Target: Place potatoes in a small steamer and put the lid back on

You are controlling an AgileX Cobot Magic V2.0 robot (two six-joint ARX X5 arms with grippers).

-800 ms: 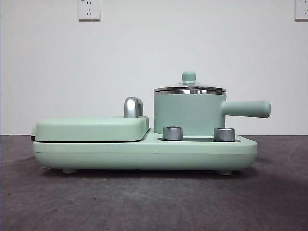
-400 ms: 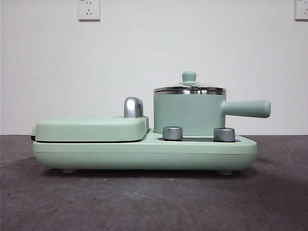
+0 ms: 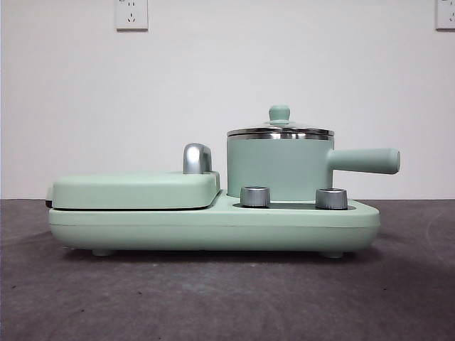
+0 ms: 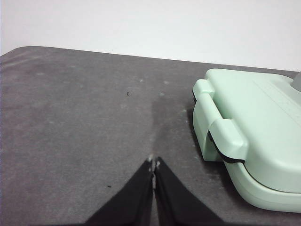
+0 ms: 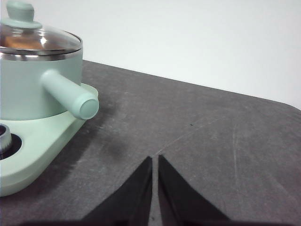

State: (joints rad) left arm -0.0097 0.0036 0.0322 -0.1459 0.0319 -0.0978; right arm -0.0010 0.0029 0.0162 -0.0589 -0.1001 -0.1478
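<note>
The small steamer (image 3: 279, 169) is a mint-green pot with a straight side handle (image 3: 366, 160). It stands on the right half of a mint-green cooker base (image 3: 213, 226). The glass lid (image 3: 280, 131) with its green knob sits on the pot. In the right wrist view the pot (image 5: 28, 87) and lid (image 5: 37, 41) show too, with something orange-brown, the potato (image 5: 16, 41), under the glass. My left gripper (image 4: 154, 164) is shut and empty over bare table beside the grill end. My right gripper (image 5: 154, 159) is shut and empty over the table, off the handle's end.
A flat mint-green grill plate (image 3: 135, 190) with a chrome handle (image 3: 197, 158) lies closed on the base's left half; it also shows in the left wrist view (image 4: 254, 132). Two steel dials (image 3: 255, 197) (image 3: 331, 198) sit on the base front. Dark grey table all round; white wall behind.
</note>
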